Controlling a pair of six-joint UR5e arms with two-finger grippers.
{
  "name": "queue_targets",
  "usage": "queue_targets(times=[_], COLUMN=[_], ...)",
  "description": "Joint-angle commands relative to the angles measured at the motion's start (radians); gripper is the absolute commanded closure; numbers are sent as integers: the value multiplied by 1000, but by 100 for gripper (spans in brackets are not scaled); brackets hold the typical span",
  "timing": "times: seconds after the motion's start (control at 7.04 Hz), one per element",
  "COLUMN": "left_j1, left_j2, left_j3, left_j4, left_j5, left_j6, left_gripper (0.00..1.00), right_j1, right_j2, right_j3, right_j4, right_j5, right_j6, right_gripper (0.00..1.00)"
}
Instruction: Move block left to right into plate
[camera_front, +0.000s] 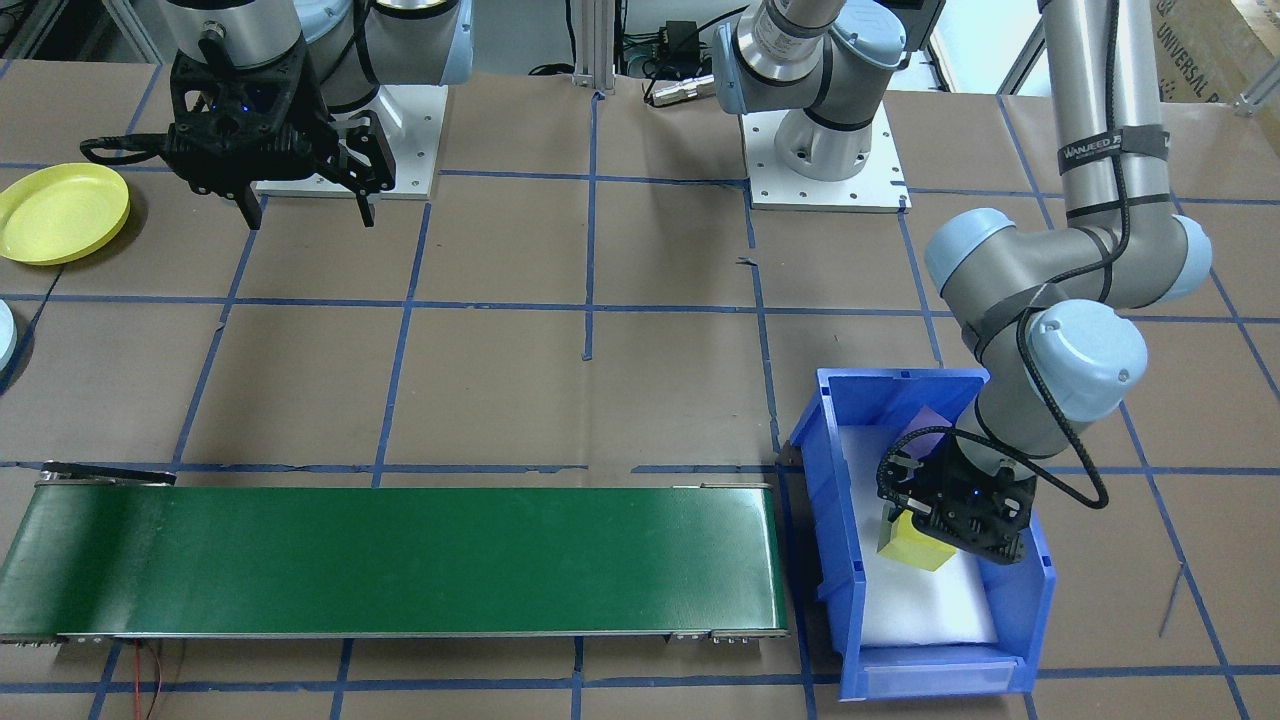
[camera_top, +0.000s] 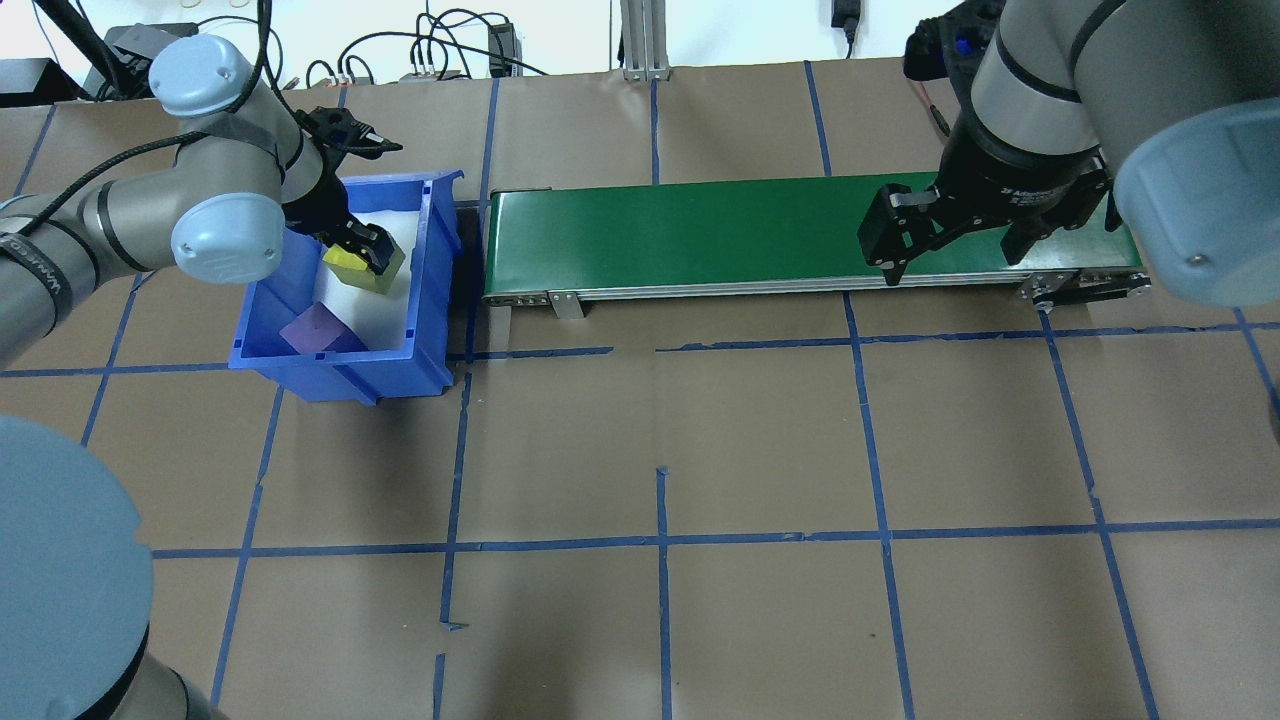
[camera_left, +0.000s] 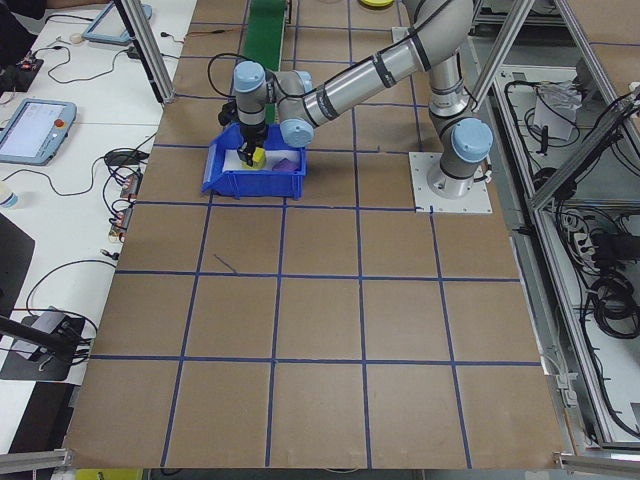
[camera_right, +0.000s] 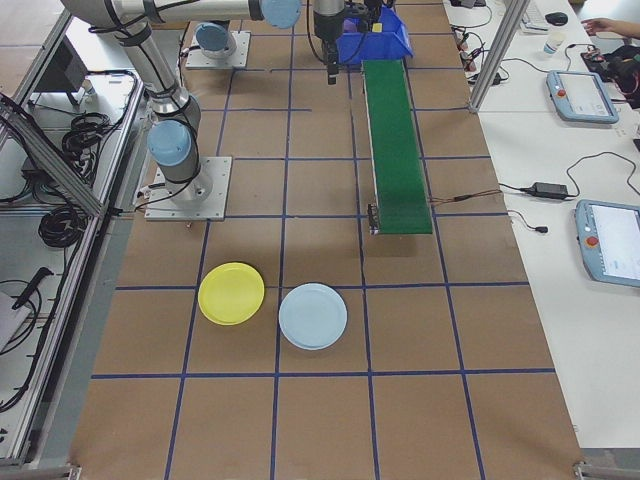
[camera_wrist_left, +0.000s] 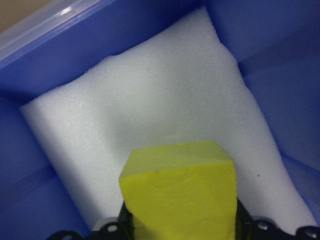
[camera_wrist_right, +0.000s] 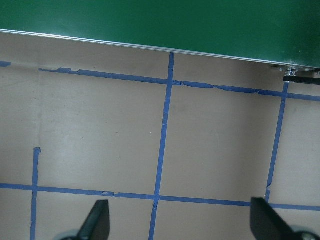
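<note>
A yellow block (camera_wrist_left: 180, 190) sits between the fingers of my left gripper (camera_top: 362, 262), which is shut on it inside the blue bin (camera_top: 340, 375). The block (camera_front: 915, 545) hangs tilted over the bin's white foam; I cannot tell whether it touches the foam. A purple block (camera_top: 318, 330) lies at the bin's near end, apart from the gripper. The yellow plate (camera_front: 60, 212) rests on the table on my right side, also visible in the right exterior view (camera_right: 231, 293). My right gripper (camera_front: 305, 210) hovers open above the table beside the belt, holding nothing.
A long green conveyor belt (camera_top: 800, 225) runs between the bin and my right side. A light blue plate (camera_right: 313, 316) lies next to the yellow one. The brown table carries a grid of blue tape lines (camera_wrist_right: 162, 140).
</note>
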Motion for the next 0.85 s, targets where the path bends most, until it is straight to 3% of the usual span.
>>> queue_targets(times=[0.0,0.14,0.28,0.43,0.71], left_j1=[-1,-16,-23,-35,-91], left_j2=[228,322,343,328,246], left_j3=[12,23,25,23,23], left_j4=[-174,-266,-273,-273,-179], left_j5=[-1,-8,-33,-111,-158], left_j6=[-18,-24,-34,-112,-215], left_gripper=[73,73,73,73,73], right_j1=[-1,-7,-6,-7,-9], right_j2=[0,2,2,2,3], right_j3=[0,-2,-2,-2,-2], right_j4=[-1,-1,-1,-3,-6], right_j5=[-1,-2,-4,-4,-6], right_j6=[-1,-1,-1,-1,-1], right_gripper=[0,0,0,0,0])
